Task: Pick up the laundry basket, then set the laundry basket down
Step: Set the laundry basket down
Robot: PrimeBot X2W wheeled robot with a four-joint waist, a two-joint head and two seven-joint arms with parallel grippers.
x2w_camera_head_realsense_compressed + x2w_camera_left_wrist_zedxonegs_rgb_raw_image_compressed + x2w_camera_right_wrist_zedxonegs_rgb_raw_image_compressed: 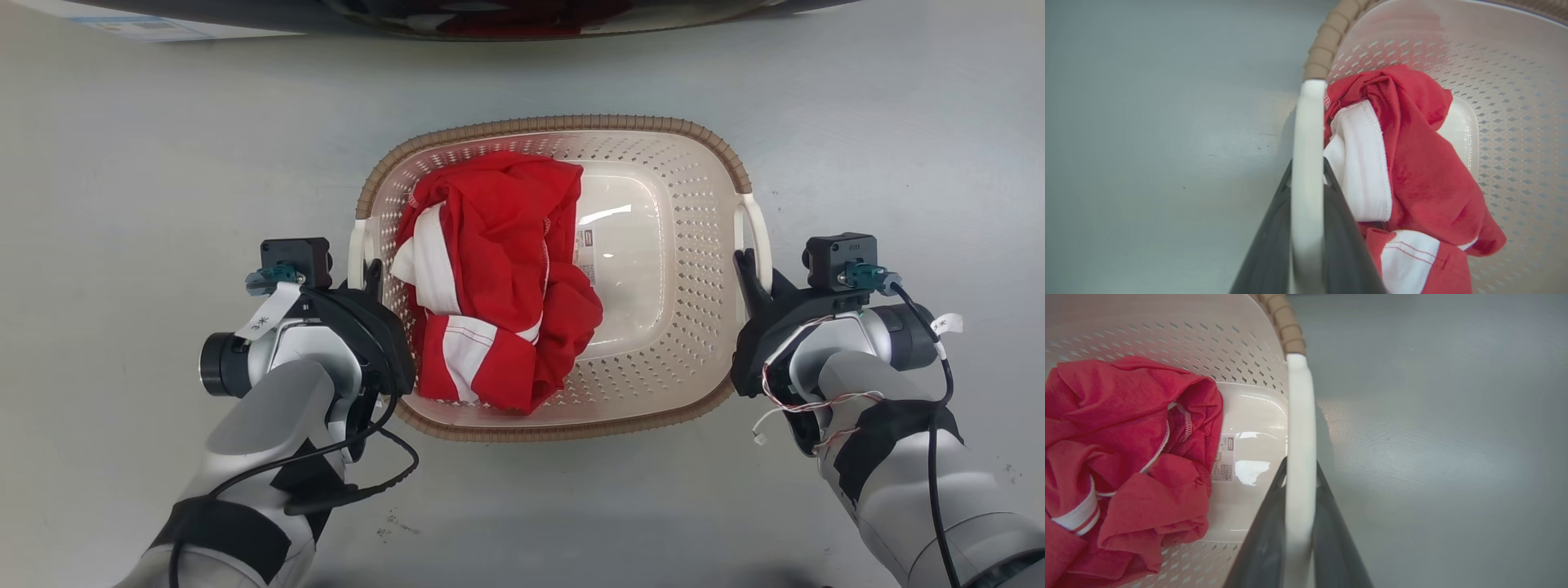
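The laundry basket (571, 124), cream perforated plastic with a brown woven-look rim, sits centred in the head view and holds a crumpled red and white garment (498, 278). A small label (586, 245) shows on its bottom. My left gripper (371, 273) is shut on the basket's left white loop handle (357, 253). In the left wrist view that handle (1308, 134) runs up between my two dark fingers (1274, 245). My right gripper (744, 265) is shut on the right handle (758, 233), which the right wrist view shows as a white bar (1300, 416) between its fingers (1339, 547).
Smooth grey floor (163, 163) lies on all sides of the basket. A dark curved object (490, 16) crosses the top edge of the head view, with a white labelled panel (147, 28) at the top left.
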